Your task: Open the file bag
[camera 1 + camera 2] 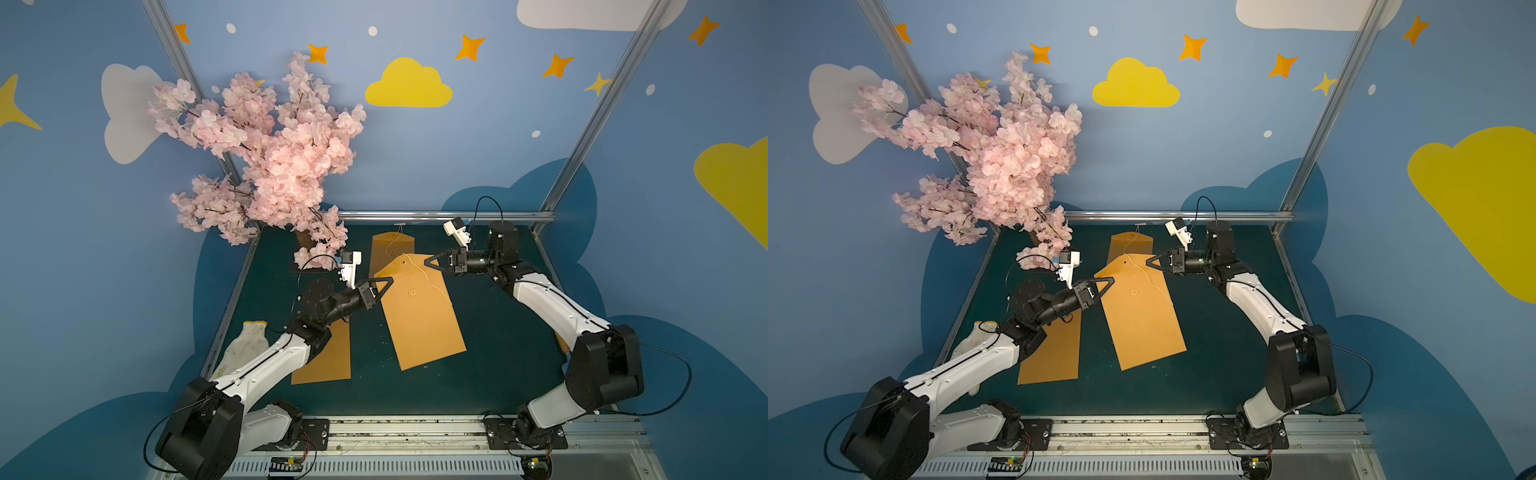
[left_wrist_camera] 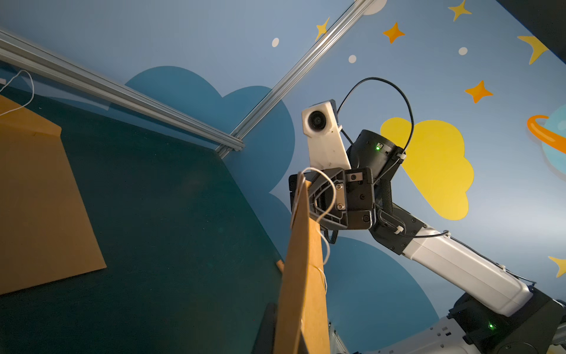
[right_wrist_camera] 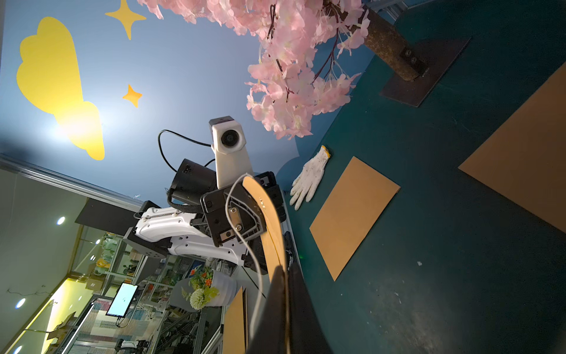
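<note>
The file bag is a kraft envelope lying at the middle of the green table in both top views. Its flap end is raised toward the back. A loose white string trails from the flap's button across the body. My left gripper is shut on the left corner of the flap end. On the flap's right edge my right gripper is shut too. The left wrist view shows the paper edge-on. The right wrist view has the flap between dark fingers.
A second kraft envelope lies at the back and another lies partly under my left arm. A white glove rests at the table's left edge. A pink blossom tree stands on a plate at the back left. Metal rails border the table.
</note>
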